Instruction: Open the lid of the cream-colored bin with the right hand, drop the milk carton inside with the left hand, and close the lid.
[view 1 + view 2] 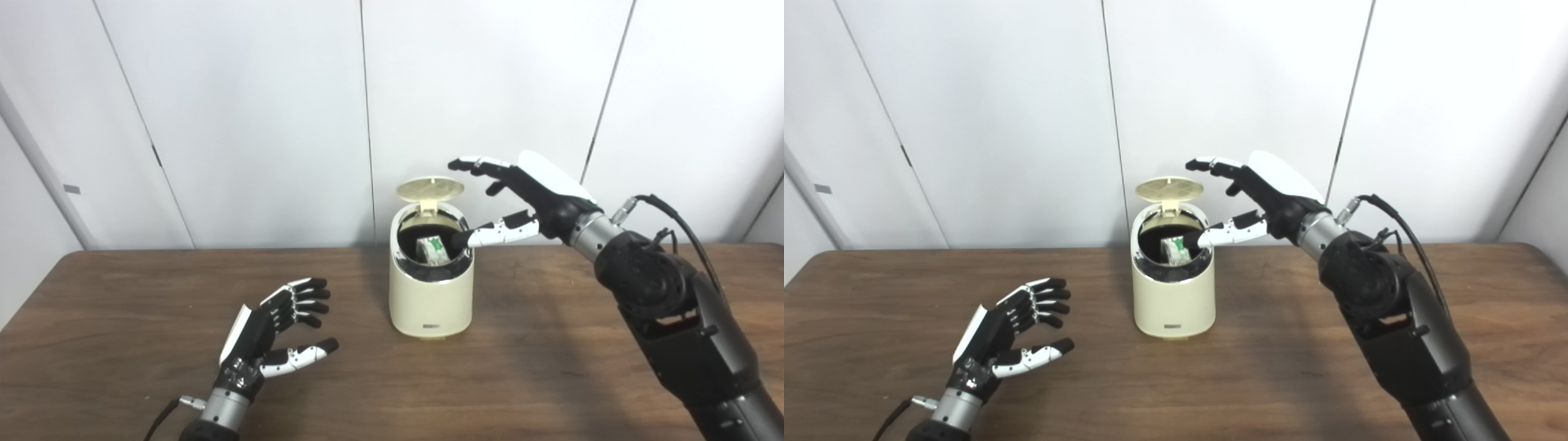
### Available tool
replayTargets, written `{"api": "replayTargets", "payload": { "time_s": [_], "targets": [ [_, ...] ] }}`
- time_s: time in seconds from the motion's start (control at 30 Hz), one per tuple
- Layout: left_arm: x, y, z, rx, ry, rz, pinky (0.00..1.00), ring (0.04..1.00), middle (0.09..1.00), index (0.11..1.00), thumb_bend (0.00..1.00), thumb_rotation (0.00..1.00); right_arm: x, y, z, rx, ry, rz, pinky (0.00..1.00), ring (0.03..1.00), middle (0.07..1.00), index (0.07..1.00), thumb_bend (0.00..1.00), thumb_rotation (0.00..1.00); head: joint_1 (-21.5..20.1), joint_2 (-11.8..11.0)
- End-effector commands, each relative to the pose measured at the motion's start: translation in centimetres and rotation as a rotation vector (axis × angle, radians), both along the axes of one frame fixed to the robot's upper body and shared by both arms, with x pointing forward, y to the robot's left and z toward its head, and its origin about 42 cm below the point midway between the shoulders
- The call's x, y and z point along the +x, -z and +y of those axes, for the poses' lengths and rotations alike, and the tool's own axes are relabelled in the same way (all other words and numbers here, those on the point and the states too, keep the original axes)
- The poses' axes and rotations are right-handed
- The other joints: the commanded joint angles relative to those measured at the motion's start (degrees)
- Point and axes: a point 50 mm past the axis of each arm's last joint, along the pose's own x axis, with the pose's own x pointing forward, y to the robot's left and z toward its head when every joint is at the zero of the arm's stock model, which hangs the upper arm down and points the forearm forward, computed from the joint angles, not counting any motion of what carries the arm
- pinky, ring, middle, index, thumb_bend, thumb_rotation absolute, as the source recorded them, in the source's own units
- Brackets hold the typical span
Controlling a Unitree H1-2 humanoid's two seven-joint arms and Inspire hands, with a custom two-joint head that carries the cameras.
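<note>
The cream-colored bin [430, 303] stands mid-table with its round lid [430, 188] raised upright at the back. Inside its dark mouth lies the milk carton [433, 249], white with green print, tilted. My right hand [527, 199] hovers open above and to the right of the bin, its thumb reaching over the rim and its fingers stretched toward the lid's top edge. My left hand [272, 334] is open and holds nothing, low over the table left of the bin, palm turned toward it.
The brown wooden table [520, 380] runs across the whole view, with white wall panels close behind the bin. My right forearm [680, 318] crosses the table's right side, a black cable looping from its wrist.
</note>
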Motion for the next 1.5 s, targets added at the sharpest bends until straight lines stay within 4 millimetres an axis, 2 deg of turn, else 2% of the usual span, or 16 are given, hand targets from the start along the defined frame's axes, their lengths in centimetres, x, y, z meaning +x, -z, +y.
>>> {"api": "replayTargets", "payload": {
  "time_s": [0.0, 0.17, 0.43, 0.7, 1.07, 1.47],
  "targets": [
    [0.9, -1.6, 0.1, -0.001, 0.005, -0.079, 0.59, 0.674, 0.736, 0.779, 0.7, 0.06, 0.1, -3.5, 0.6, -0.031, -0.027, -0.116, 0.73, 0.898, 0.878, 0.847, 0.67, 0.54, -0.1, 0.2],
    [1.0, -1.7, 0.0, 0.002, 0.003, -0.081, 0.61, 0.674, 0.735, 0.774, 0.71, 0.07, 0.0, -3.6, 1.0, -0.075, -0.045, -0.118, 0.78, 0.919, 0.888, 0.852, 0.67, 0.58, -0.1, 0.2],
    [1.1, -1.8, -0.1, -0.001, -0.001, -0.083, 0.61, 0.677, 0.737, 0.776, 0.7, 0.07, -0.5, -3.8, 1.2, -0.121, -0.07, -0.141, 0.8, 0.923, 0.875, 0.838, 0.68, 0.57, 0.2, 0.2],
    [1.1, -1.8, 0.0, 0.004, -0.004, -0.089, 0.61, 0.671, 0.732, 0.774, 0.7, 0.06, -1.2, -3.8, 0.9, -0.149, -0.094, -0.162, 0.82, 0.949, 0.846, 0.816, 0.69, 0.54, 0.2, 0.4],
    [0.9, -1.9, 0.0, 0.003, -0.015, -0.087, 0.6, 0.669, 0.731, 0.775, 0.69, 0.03, -2.6, -3.2, 0.1, -0.214, -0.135, -0.203, 0.81, 0.938, 0.806, 0.797, 0.71, 0.56, 0.4, 1.0],
    [0.8, -1.9, -0.2, 0.002, -0.022, -0.077, 0.59, 0.673, 0.732, 0.777, 0.7, 0.05, -3.8, -2.3, 0.2, -0.286, -0.161, -0.193, 0.93, 0.922, 0.793, 0.798, 0.71, 0.54, 0.5, 1.2]
  ]
}}
